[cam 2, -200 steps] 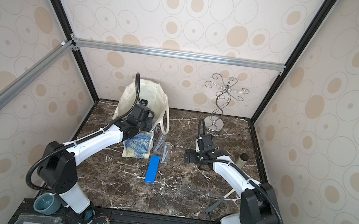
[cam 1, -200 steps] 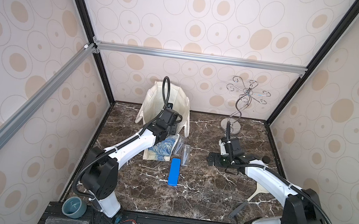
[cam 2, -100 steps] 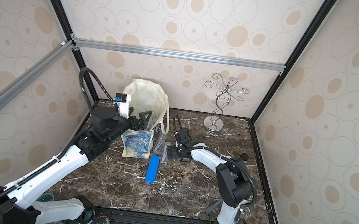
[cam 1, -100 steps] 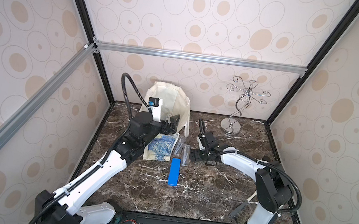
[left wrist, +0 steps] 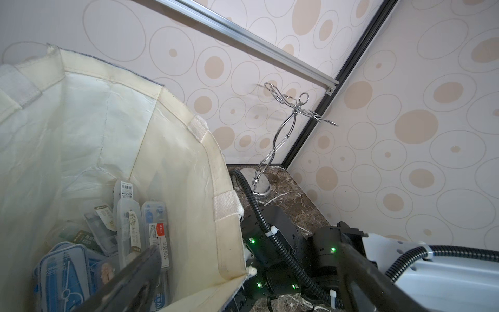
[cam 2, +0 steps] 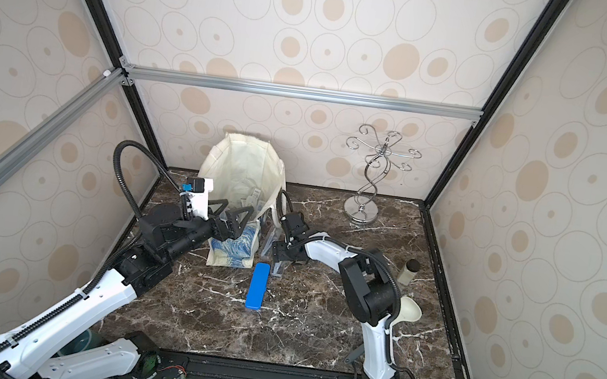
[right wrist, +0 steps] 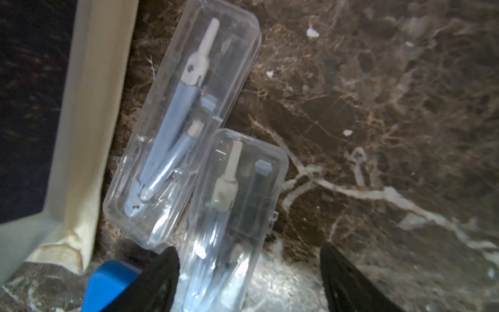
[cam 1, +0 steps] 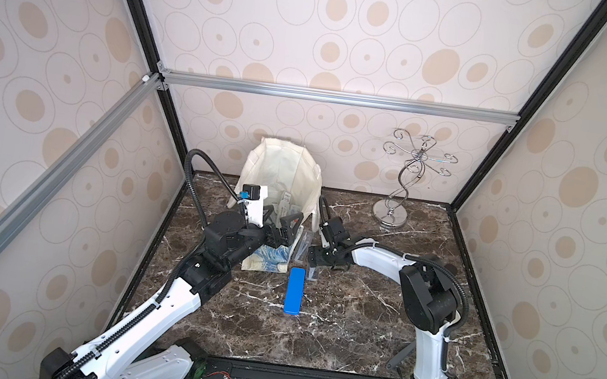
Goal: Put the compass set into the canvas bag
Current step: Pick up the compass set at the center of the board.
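The cream canvas bag (cam 1: 284, 172) stands open at the back, its blue-and-yellow print (cam 1: 268, 261) facing the table's front. Several compass sets (left wrist: 129, 224) lie inside it. My left gripper (cam 1: 284, 218) is open at the bag's mouth, with the bag's rim (left wrist: 229, 216) between its fingers (left wrist: 135, 275). Two clear-cased compass sets lie on the table beside the bag. My right gripper (right wrist: 248, 281) is open, low over the nearer set (right wrist: 235, 210), which lies between its fingers, close against one of them (right wrist: 159, 281). The farther set (right wrist: 183, 121) is beside the bag's edge (right wrist: 81, 135).
A blue case (cam 1: 294, 291) lies in front of the clear sets, right beside my right gripper. A chrome wire stand (cam 1: 390, 214) is at the back right. A small bottle (cam 2: 408, 272) and a white scoop (cam 2: 407, 311) sit by the right arm.
My left gripper has drawn back from inside the bag to its mouth and opened. My right gripper has moved left over the clear compass sets, its jaws narrowing.
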Robot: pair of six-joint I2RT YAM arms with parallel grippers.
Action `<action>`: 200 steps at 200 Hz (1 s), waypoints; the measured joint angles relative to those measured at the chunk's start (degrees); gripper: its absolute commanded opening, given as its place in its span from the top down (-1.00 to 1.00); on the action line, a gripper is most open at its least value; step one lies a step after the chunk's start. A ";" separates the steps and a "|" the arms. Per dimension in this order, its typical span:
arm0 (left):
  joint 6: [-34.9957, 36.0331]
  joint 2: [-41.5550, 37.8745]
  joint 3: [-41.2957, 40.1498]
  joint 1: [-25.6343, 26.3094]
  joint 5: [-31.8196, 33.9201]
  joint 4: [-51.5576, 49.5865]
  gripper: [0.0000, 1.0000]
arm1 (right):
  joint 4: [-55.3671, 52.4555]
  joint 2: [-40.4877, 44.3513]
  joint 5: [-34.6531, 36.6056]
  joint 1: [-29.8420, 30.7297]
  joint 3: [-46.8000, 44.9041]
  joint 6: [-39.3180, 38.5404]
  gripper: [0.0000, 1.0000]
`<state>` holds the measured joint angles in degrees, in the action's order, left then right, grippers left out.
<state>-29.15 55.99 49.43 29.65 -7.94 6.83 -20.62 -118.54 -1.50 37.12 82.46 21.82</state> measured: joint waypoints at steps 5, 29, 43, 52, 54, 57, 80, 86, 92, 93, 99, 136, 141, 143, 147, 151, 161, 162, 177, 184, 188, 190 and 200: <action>-0.11 -0.11 -0.15 0.00 -0.13 0.00 -1.00 | -0.13 -0.26 0.04 0.09 0.39 0.02 -0.62; -0.33 -0.39 -0.31 0.00 -0.92 0.04 -1.00 | -0.55 -1.25 0.42 0.39 1.40 0.17 -0.56; -0.44 -0.28 -0.37 0.00 -1.05 -0.04 -1.00 | -1.01 -1.38 1.38 0.50 1.73 0.59 -0.52; -0.50 -0.13 -0.42 0.00 -1.20 -0.04 -1.00 | -1.40 -1.46 2.45 0.55 1.77 0.85 -0.49; -0.52 -0.07 -0.44 0.04 -1.20 -0.02 -1.00 | -1.46 -1.46 2.62 0.55 1.77 0.85 -0.49; -0.57 -0.02 -0.46 0.09 -1.25 -0.04 -1.00 | -1.53 -1.49 2.93 0.55 1.77 1.01 -0.49; -0.68 0.72 -1.11 0.79 -1.40 -0.04 -1.00 | -2.82 -1.49 6.03 0.48 1.77 1.36 -0.40; -0.68 1.01 -1.31 1.14 -1.40 -0.07 -1.00 | -3.10 -1.49 6.60 0.39 1.77 1.49 -0.36; -0.66 1.38 -1.44 1.73 -1.33 -0.07 -1.00 | -3.34 -1.49 7.17 0.22 1.73 1.70 -0.33; -0.68 1.49 -1.49 1.88 -1.31 -0.07 -1.00 | -3.37 -1.49 7.19 0.20 1.73 1.68 -0.32; -0.66 1.88 -1.53 2.49 -1.20 -0.07 -1.00 | -3.43 -1.49 7.61 0.02 1.60 1.88 -0.24; -0.02 5.81 -1.46 7.78 0.55 0.00 -1.00 | -1.42 -0.13 8.11 -2.23 -1.16 2.43 0.11; 0.07 6.49 -1.42 8.44 0.70 0.00 -1.00 | -0.83 0.33 7.98 -2.69 -1.79 2.14 0.15; 0.11 6.73 -1.40 8.68 0.87 0.00 -1.00 | -0.76 0.44 7.96 -2.84 -2.05 2.54 0.16; 0.20 7.28 -1.36 9.20 0.96 0.09 -1.00 | -0.37 0.83 7.80 -3.23 -2.62 2.12 0.17; 0.28 7.74 -1.31 9.62 1.14 0.13 -1.00 | -0.04 1.14 7.74 -3.58 -3.19 2.40 0.19; 0.48 8.94 -1.18 10.69 1.46 0.42 -1.00 | 0.52 1.99 7.48 -4.61 -4.44 2.45 0.20; 0.50 9.09 -1.16 10.82 1.51 0.46 -1.00 | 0.57 2.10 7.41 -4.72 -4.61 2.43 0.20; 0.63 10.73 -0.68 12.15 1.86 0.96 -1.00 | 1.27 3.37 6.82 -6.38 -6.47 2.54 0.20; 0.72 11.61 -0.26 12.74 1.90 1.27 -1.00 | 1.55 4.07 6.38 -7.17 -7.39 2.60 0.20; 0.83 12.15 0.00 13.11 2.01 1.44 -1.00 | 1.70 4.48 6.16 -7.65 -7.98 2.67 0.20; 0.87 12.35 0.15 13.27 2.05 1.46 -1.00 | 1.75 4.68 5.99 -7.87 -8.24 2.73 0.20; 1.14 13.62 0.90 14.05 2.32 1.62 -1.00 | 1.84 5.75 5.46 -8.90 -9.55 2.80 0.20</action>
<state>-28.01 69.60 50.33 43.70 -5.63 8.45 -18.79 -112.79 3.97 28.23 72.90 24.62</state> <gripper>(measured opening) 0.998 0.450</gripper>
